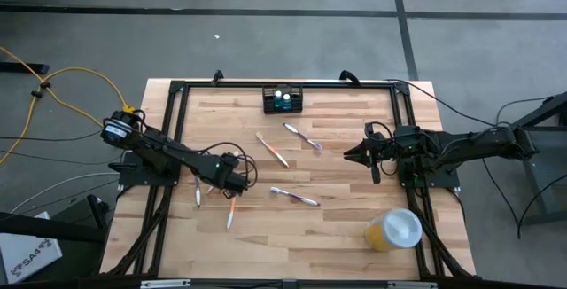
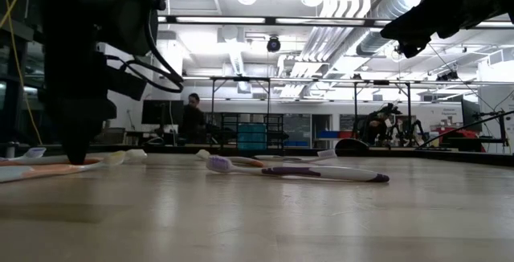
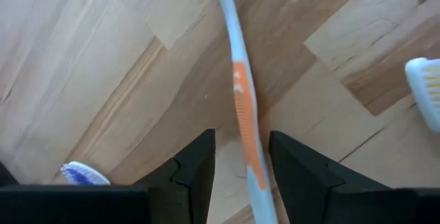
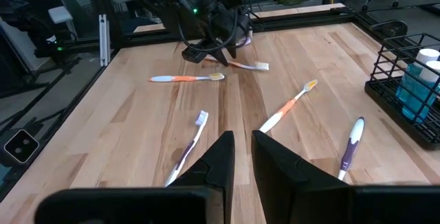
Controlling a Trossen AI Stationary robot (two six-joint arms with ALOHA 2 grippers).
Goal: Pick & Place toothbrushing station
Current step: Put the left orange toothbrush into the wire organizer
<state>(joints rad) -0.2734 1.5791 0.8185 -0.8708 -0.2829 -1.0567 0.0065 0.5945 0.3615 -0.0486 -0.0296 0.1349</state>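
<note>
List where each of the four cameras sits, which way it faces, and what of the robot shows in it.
High view: overhead, facing straight down; both arms, left gripper, right gripper.
Low view: table height, facing level across a purple toothbrush; arms hang from above.
Left wrist: facing down on an orange toothbrush between its open fingers.
Right wrist: facing across the table; own fingers, left arm beyond.
Shared: the black caddy shows in the high and right wrist views.

Caddy [image 1: 283,100] behind scattered toothbrushes [image 1: 291,196]
</note>
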